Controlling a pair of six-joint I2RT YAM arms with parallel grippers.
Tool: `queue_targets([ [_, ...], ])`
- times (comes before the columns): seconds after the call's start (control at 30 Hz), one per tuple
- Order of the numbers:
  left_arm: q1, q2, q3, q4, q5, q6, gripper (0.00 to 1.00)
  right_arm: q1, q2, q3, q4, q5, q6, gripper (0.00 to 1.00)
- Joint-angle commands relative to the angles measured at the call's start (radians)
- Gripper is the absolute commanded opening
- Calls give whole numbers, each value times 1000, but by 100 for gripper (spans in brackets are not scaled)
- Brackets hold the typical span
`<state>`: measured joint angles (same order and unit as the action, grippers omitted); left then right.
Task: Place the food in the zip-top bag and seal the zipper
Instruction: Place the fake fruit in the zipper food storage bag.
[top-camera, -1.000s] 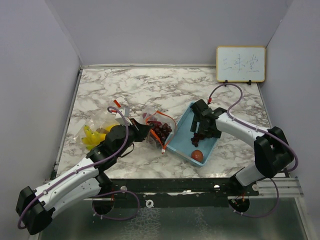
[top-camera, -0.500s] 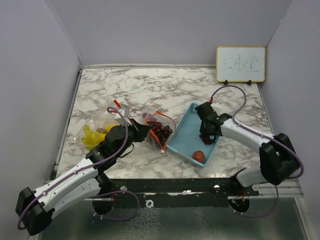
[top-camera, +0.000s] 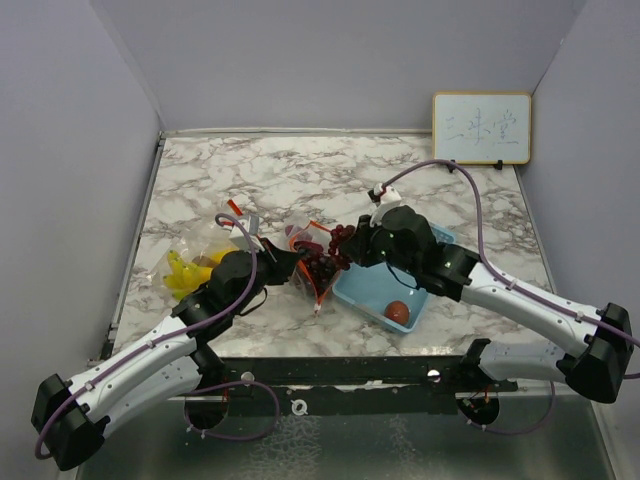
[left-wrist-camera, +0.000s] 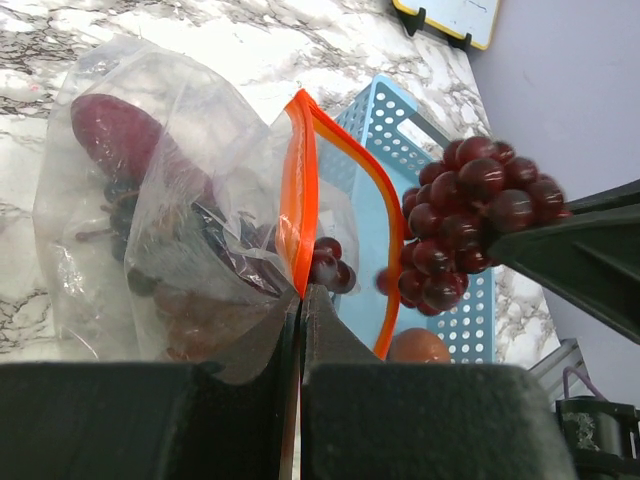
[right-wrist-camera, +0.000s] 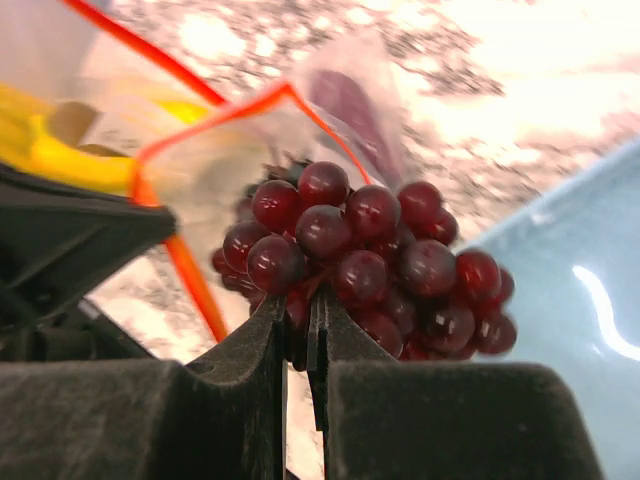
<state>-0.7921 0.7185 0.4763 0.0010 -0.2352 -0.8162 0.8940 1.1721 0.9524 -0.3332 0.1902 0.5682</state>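
Our marble table (top-camera: 300, 175): bananas (top-camera: 185, 272) at left, zip-top bag (top-camera: 312, 262) centre, blue basket (top-camera: 360, 290) beside it, whiteboard (top-camera: 481, 128) upper right.

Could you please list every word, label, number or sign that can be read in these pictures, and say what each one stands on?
On the small white yellow-framed whiteboard at the table's far right corner: a few faint handwritten characters, too faint to read.
No print visible on the clear zip-top bag with orange zipper, the light blue plastic basket or the cluster of dark purple grapes.
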Motion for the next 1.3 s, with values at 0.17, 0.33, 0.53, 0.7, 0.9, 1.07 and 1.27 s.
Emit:
queue_targets([
  [0.17,4,5,30,0,-19,1,0,68,-10,86,268,-235,-127,2],
  [0.33,4,11,30,13,-13,-6,0,68,41,111,293,-328,-131,2],
  [0.53,4,-1,36,0,-8,-5,0,68,107,40,285,-170,-86,2],
  [0.7,5,-23,39,-13,-16,1,0,66,199,11,217,-41,-51,3],
  [0.9,5,-28,38,-14,-19,1,0,68,266,66,139,-53,-113,9],
  [1.07,4,-16,40,-4,-13,2,0,72,286,126,-17,56,-163,16],
  [1.27,5,0,43,17,-8,0,0,86,366,137,-107,111,-185,18],
])
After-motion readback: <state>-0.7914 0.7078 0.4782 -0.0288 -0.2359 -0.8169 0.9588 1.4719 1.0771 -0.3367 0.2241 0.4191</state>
